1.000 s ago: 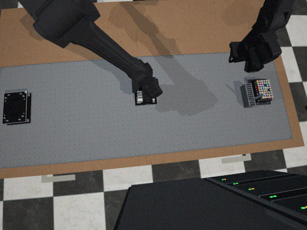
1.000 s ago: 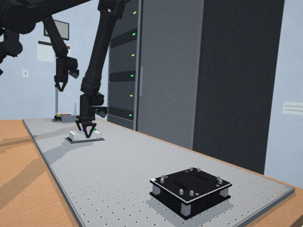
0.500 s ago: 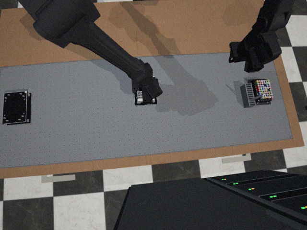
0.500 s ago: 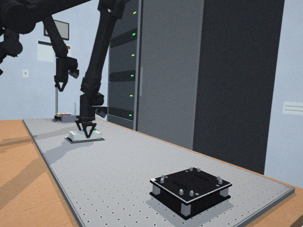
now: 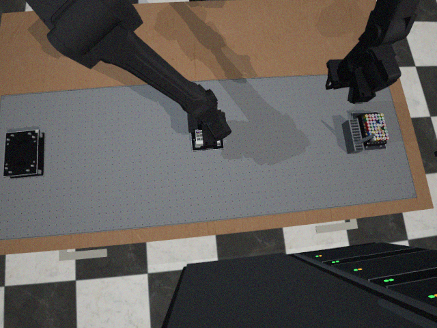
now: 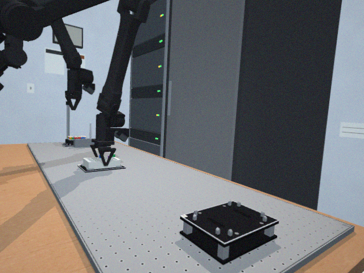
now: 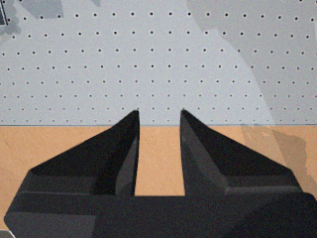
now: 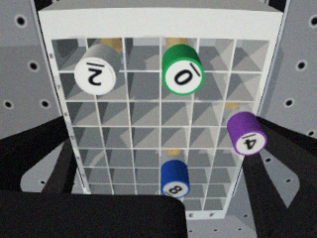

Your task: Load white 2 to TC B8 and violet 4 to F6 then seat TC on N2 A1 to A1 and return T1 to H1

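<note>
The white tube carrier TC (image 5: pixel 199 140) (image 6: pixel 90 163) (image 8: pixel 149 22) stands on a black plate in the middle of the mat. In the right wrist view it holds white vial 2 (image 8: pixel 95 74), violet vial 4 (image 8: pixel 247 133), green vial 0 (image 8: pixel 182 69) and blue vial 8 (image 8: pixel 174 179), all standing in wells. My right gripper (image 5: pixel 209 137) (image 6: pixel 103 160) (image 8: pixel 159 119) is down over TC with one finger against each long side, shut on it. My left gripper (image 5: pixel 354 94) (image 6: pixel 72 106) (image 7: pixel 159 119) hangs high above the vial rack R1 (image 5: pixel 375 127) (image 6: pixel 75 137), narrowly open and empty.
The grey holder H1 (image 5: pixel 352 135) stands beside R1 with the forceps T1 (image 5: pixel 367 140) leaning in it. The raised black nest N2 (image 5: pixel 21 152) (image 6: pixel 229 218) sits far off at the other end of the mat, with locator pins on top. A server cabinet (image 6: pixel 191 88) stands beyond the table.
</note>
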`<act>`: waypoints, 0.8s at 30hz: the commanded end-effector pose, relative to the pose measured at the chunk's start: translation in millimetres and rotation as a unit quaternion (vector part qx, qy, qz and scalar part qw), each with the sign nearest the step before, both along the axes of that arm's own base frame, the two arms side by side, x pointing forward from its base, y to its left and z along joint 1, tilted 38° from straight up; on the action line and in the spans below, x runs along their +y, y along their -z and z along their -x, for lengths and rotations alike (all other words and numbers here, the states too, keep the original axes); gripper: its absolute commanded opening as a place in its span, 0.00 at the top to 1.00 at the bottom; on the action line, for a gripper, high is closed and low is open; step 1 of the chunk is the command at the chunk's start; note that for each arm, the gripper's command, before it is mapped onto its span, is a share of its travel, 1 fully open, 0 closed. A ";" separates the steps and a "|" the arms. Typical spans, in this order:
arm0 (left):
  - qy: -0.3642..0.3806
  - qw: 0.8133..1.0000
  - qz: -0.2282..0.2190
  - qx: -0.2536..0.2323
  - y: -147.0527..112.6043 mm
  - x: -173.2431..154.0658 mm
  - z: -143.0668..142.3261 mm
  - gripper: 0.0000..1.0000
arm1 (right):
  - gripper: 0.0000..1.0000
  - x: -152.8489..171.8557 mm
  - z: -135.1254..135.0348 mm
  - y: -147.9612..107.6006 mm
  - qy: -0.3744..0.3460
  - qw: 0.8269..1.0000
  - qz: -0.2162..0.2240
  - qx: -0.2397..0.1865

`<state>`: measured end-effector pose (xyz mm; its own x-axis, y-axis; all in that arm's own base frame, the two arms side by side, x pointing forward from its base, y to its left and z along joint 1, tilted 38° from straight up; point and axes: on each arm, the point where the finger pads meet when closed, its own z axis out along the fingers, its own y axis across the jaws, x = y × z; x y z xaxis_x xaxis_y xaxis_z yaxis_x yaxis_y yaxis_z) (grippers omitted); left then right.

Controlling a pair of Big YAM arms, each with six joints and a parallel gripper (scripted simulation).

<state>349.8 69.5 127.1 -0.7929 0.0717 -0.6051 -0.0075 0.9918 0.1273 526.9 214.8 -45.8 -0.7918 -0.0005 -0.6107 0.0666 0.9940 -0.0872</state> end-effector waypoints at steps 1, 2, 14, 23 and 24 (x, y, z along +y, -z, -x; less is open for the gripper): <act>-0.002 1.000 -0.001 -0.010 -9.5 0.1 -5.4 0.75 | 1.00 3.0 -2.0 -4.5 -0.002 1.000 -0.003 -0.006; -0.002 1.000 -0.001 -0.010 -9.5 0.1 -5.4 0.75 | 1.00 3.0 -2.0 -4.5 -0.002 1.000 -0.003 -0.006; -0.002 1.000 -0.001 -0.010 -9.5 0.1 -5.4 0.75 | 1.00 11.2 4.9 -14.3 -0.008 1.000 -0.008 -0.012; -0.002 1.000 -0.001 -0.010 -9.5 0.1 -5.4 0.75 | 1.00 10.0 12.4 -16.1 -0.005 1.000 -0.005 -0.006; -0.002 1.000 -0.001 -0.010 -9.5 0.1 -5.4 0.75 | 1.00 10.2 13.0 -16.5 -0.005 1.000 -0.006 -0.006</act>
